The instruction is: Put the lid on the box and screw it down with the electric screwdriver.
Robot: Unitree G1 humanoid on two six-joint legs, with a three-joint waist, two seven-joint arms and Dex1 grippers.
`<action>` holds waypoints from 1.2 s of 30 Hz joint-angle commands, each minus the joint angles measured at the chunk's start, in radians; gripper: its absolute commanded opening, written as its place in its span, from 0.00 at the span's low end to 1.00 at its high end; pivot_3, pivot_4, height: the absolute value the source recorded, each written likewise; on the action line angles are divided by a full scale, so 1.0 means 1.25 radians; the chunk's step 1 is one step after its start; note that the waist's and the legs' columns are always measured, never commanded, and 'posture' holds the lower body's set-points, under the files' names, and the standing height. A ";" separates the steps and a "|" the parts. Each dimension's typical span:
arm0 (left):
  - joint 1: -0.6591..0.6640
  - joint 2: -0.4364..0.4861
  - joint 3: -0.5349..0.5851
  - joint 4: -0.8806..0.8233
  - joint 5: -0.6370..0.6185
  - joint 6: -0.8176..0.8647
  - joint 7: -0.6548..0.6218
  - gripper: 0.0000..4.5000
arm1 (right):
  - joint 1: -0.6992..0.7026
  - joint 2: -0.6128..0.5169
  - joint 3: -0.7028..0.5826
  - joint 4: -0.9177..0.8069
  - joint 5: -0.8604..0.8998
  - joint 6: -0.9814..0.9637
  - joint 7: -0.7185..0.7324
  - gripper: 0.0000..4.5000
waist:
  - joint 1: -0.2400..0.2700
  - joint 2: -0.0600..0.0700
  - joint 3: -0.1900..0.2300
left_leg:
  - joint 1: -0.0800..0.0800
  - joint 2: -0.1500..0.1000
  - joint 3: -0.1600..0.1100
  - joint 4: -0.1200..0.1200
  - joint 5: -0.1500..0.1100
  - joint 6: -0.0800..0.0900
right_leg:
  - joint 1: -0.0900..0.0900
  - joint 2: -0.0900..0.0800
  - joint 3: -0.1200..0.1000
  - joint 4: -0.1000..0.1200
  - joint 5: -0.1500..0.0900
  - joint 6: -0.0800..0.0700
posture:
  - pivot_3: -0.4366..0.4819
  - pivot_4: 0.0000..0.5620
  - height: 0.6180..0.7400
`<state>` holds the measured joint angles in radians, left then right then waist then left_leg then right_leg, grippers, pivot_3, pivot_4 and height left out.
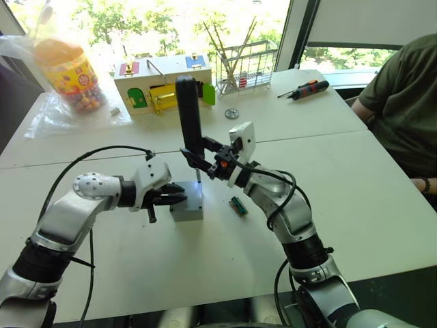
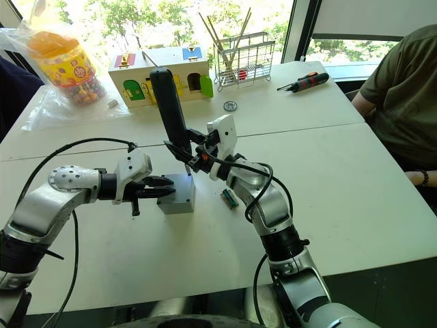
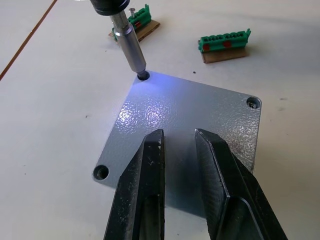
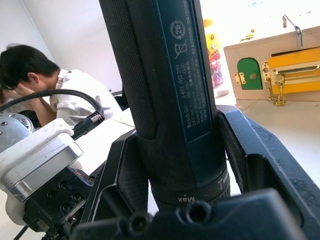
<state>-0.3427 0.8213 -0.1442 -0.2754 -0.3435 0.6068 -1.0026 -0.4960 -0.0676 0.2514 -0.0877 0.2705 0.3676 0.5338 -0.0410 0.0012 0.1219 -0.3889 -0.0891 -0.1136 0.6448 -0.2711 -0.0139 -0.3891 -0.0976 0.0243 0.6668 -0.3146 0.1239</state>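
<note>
The lid (image 3: 185, 135) sits flat on the box (image 1: 187, 205) at the centre of the white surface (image 1: 355, 198), its corner screw holes showing. The screwdriver (image 1: 189, 116) stands nearly upright above it, long axis vertical with the top leaning slightly toward the upper left of the frame, bit pointing down into the lid's far corner hole, where a bluish light falls. The right gripper (image 1: 198, 158) is clamped round the screwdriver's lower body, fingers on either side. The left gripper (image 1: 172, 198) comes in from the left with its fingers (image 3: 142, 190) a narrow gap apart, holding nothing, tips over the lid and seemingly resting on it. Two small green parts (image 3: 223, 41) lie just to the right of the box. A wooden latch box (image 1: 160, 85), a wire rack (image 1: 247, 68) and a hand screwdriver (image 1: 305, 89) stand at the upper frame; a person (image 1: 403, 102) sits at right.
</note>
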 commanded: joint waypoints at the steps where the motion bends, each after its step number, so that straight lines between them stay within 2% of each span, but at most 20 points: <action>1: 0.005 0.000 -0.001 -0.002 0.009 -0.003 -0.001 0.22 | 0.056 -0.016 0.029 0.094 -0.031 0.068 -0.011 0.41 | 0.000 0.000 -0.001 | 0.000 0.000 0.000 0.000 0.000 0.000 | 0.000 0.000 0.000 0.000 0.000 0.000 | 0.48 0.27 1.00; 23: 0.007 -0.022 -0.017 -0.004 0.019 -0.005 0.004 0.22 | 0.064 -0.029 0.027 0.017 -0.032 0.028 -0.012 0.41 | 0.001 0.002 -0.004 | 0.001 0.000 0.000 -0.001 -0.001 0.002 | 0.001 0.000 0.000 -0.001 0.000 0.000 | 0.48 0.27 1.00; 28: 0.009 -0.019 -0.017 0.002 0.019 -0.005 -0.004 0.22 | -0.060 -0.036 -0.070 -0.140 0.074 0.197 -0.051 0.41 | 0.005 0.003 -0.002 | 0.000 0.000 0.000 -0.001 -0.001 0.002 | 0.001 0.000 0.000 -0.002 0.000 0.000 | 0.48 0.27 1.00; 31: -0.007 -0.032 0.007 0.011 -0.010 0.008 -0.005 0.22 | -0.188 -0.078 -0.205 -0.230 0.204 0.356 -0.089 0.41 | 0.014 0.003 0.006 | -0.003 0.000 -0.001 -0.001 -0.001 0.002 | -0.002 0.000 0.000 -0.002 0.000 0.000 | 0.48 0.27 1.00; 34: -0.028 -0.048 0.029 0.016 -0.043 0.029 -0.004 0.22 | -0.269 -0.113 -0.304 -0.235 0.287 0.471 -0.133 0.41 | 0.022 0.003 0.009 | -0.011 0.000 -0.001 0.002 0.001 -0.002 | -0.006 -0.001 0.000 -0.002 0.000 0.000 | 0.48 0.27 1.00; 36: -0.065 -0.068 0.052 0.020 -0.081 0.047 -0.001 0.22 | -0.349 -0.148 -0.410 -0.193 0.348 0.576 -0.186 0.41 | 0.022 0.003 0.009 | -0.014 0.000 -0.002 0.002 0.002 -0.003 | -0.008 -0.001 0.000 -0.001 0.000 0.000 | 0.48 0.27 1.00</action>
<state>-0.3875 0.7471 -0.1234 -0.2438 -0.4032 0.6503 -1.0016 -0.8745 -0.2296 -0.1578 -0.3192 0.6281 1.0053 0.3480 -0.0141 0.0050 0.1333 -0.4077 -0.0895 -0.1158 0.6475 -0.2681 -0.0188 -0.4013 -0.0989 0.0237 0.6656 -0.3144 0.1239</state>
